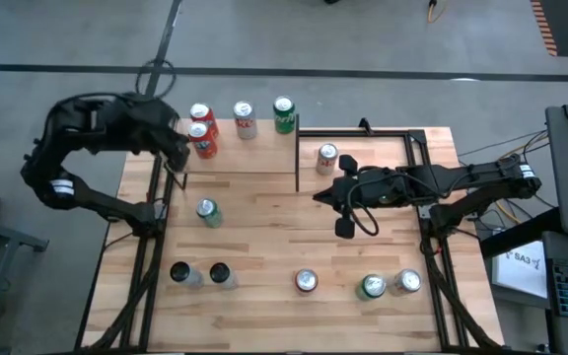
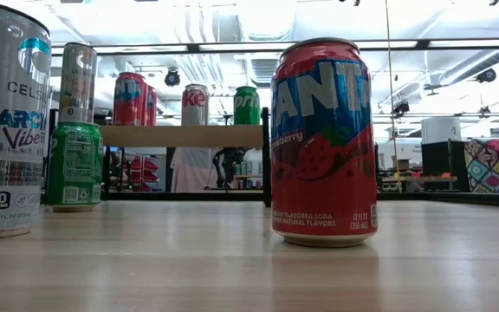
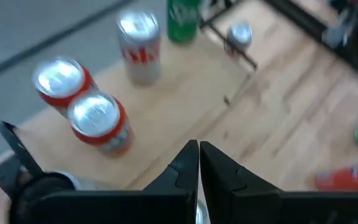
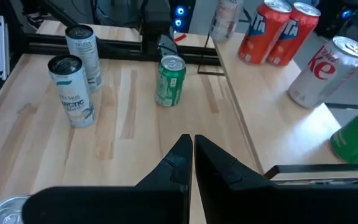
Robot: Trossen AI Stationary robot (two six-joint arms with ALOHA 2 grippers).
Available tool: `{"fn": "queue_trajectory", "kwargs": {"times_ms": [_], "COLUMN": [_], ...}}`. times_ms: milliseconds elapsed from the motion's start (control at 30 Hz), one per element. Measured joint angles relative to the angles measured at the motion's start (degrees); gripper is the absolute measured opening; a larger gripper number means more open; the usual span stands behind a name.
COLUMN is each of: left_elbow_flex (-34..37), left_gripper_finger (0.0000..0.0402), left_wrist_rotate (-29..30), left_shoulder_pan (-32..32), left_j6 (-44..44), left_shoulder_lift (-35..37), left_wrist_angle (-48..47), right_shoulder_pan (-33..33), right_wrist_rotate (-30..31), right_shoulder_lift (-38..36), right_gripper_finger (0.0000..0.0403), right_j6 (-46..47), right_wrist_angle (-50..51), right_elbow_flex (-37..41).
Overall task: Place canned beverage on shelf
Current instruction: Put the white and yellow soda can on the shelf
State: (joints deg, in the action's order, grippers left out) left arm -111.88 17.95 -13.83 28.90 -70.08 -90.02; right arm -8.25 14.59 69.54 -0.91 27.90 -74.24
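The shelf (image 1: 249, 158) is a light board with thin black posts at the table's far left. On it stand two red cans (image 1: 202, 128), a silver-and-red can (image 1: 245, 119) and a green can (image 1: 284, 114). My left gripper (image 1: 177, 156) hangs shut and empty above the shelf's left end, just near of the red cans (image 3: 98, 121). My right gripper (image 1: 318, 195) is shut and empty above the table's middle, right of the shelf (image 4: 272, 106). A silver can (image 1: 326, 158) stands on the table beside the shelf's right post.
On the table stand a green can (image 1: 207, 212) near the shelf, two tall dark-topped cans (image 1: 200, 274) at the near left, and a red strawberry soda can (image 2: 323, 143), a green can (image 1: 371, 287) and a silver can (image 1: 408, 282) near the front edge.
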Motion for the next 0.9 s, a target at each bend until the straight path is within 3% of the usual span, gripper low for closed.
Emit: {"fn": "queue_trajectory", "kwargs": {"times_ms": [133, 267, 433, 633, 767, 900], "left_elbow_flex": [-6.0, -9.3, -3.8, 8.2, 14.3, 19.4], "left_gripper_finger": [0.0, 0.0, 0.0, 0.0, 0.0, 0.0], "left_wrist_rotate": [9.2, 11.5, 1.8, 0.3, -8.0, -7.5], "left_shoulder_pan": [-0.7, -0.6, -0.6, -0.6, -0.6, -0.6], "left_j6": [0.2, 7.4, 9.0, 7.9, 0.5, 1.0], "left_shoulder_lift": [-0.1, 0.9, 5.0, 14.6, 21.5, 26.6], "left_wrist_angle": [0.0, 0.0, 0.0, 0.6, 4.8, 3.7], "right_shoulder_pan": [0.0, 0.0, 0.0, 0.0, 0.0, 0.0], "right_wrist_rotate": [0.0, 0.0, 0.0, 0.0, 0.0, 0.0], "right_shoulder_lift": [0.0, 0.1, 0.1, 0.1, 0.1, 0.1], "right_gripper_finger": [0.0009, 0.0009, 0.0009, 0.0009, 0.0009, 0.0009], "right_j6": [-0.5, -0.3, 0.0, -0.6, -1.3, -2.2], "right_wrist_angle": [0.4, 1.5, 3.4, 3.6, 3.7, 3.6], "right_elbow_flex": [0.0, 0.0, 0.3, 0.7, 0.8, 0.8]}}
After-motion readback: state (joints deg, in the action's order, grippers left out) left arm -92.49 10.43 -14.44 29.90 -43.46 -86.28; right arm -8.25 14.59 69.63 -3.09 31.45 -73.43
